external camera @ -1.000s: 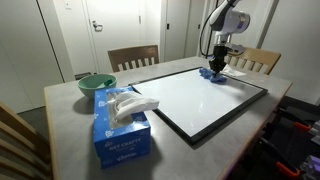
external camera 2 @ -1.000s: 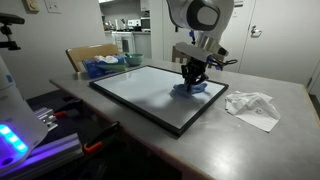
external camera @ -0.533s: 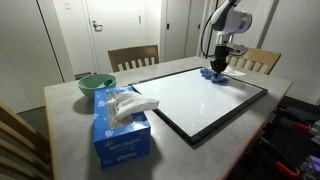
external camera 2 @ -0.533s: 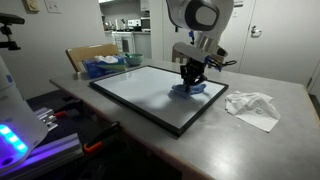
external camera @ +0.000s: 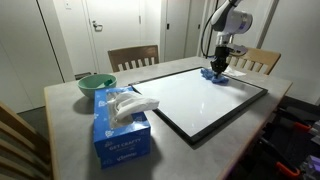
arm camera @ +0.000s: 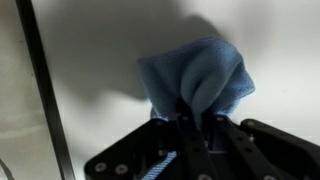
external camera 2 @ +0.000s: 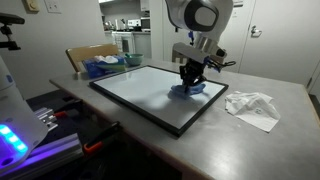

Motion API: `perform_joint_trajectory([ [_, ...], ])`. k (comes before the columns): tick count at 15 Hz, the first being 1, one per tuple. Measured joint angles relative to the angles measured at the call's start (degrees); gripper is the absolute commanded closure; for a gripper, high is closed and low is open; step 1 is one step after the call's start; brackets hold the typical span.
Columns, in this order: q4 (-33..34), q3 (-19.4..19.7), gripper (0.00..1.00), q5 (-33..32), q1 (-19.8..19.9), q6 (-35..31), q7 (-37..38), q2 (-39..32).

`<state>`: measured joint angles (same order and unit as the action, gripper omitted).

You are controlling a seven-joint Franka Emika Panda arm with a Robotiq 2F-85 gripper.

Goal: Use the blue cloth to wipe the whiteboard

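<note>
The whiteboard [external camera: 195, 97] [external camera 2: 150, 90] lies flat on the table, glossy white with a thin black frame. The blue cloth [external camera: 214, 73] [external camera 2: 190, 90] [arm camera: 198, 76] rests bunched on the board near one corner. My gripper [external camera: 218, 66] [external camera 2: 191, 80] [arm camera: 196, 118] points straight down and is shut on the blue cloth, pressing it onto the board. In the wrist view the cloth bulges out past the fingertips, and the board's black frame [arm camera: 45, 90] runs along the left.
A light-blue tissue box [external camera: 120, 125] and a green bowl [external camera: 96, 84] stand at one end of the table. Crumpled white paper [external camera 2: 252, 106] lies beside the board. Wooden chairs [external camera: 133, 57] [external camera: 255, 61] stand behind the table.
</note>
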<state>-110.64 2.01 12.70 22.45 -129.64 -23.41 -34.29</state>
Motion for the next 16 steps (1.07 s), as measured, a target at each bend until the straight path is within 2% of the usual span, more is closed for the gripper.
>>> perform_joint_trajectory([
  [16, -8.7, 2.5, 0.97, 0.0, -0.1, -0.4, 1.1, 4.6],
])
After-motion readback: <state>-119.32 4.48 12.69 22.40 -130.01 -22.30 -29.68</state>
